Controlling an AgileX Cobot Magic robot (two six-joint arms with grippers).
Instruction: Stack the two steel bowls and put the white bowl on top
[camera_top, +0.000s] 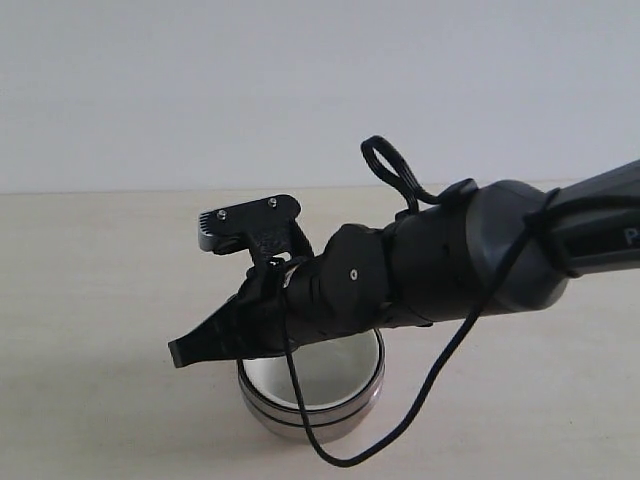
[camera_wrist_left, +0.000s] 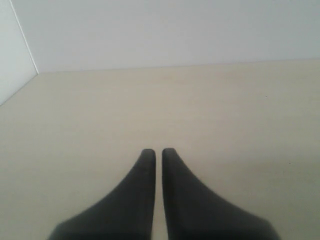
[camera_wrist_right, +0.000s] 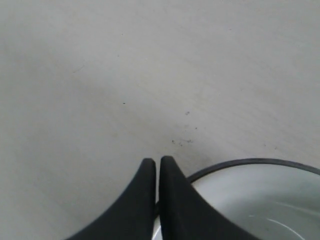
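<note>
Two steel bowls (camera_top: 318, 420) stand nested near the table's front edge, showing as two shiny bands split by a dark line. A pale, whitish bowl (camera_top: 335, 378) sits inside them, and the right wrist view shows its light inside (camera_wrist_right: 260, 202) ringed by a dark rim (camera_wrist_right: 240, 162). My right gripper (camera_top: 182, 352) reaches across just above the stack. Its tips (camera_wrist_right: 155, 159) are past the rim, over bare table. Its jaws are together and the rim runs below them. My left gripper (camera_wrist_left: 158, 150) is shut over bare table, holding nothing.
The right arm (camera_top: 470, 260) spans the exterior view from the right and hides the table behind it. A black cable (camera_top: 345, 462) hangs from it in a loop in front of the stack. A pale wall (camera_top: 300, 90) backs the beige table (camera_top: 100, 300).
</note>
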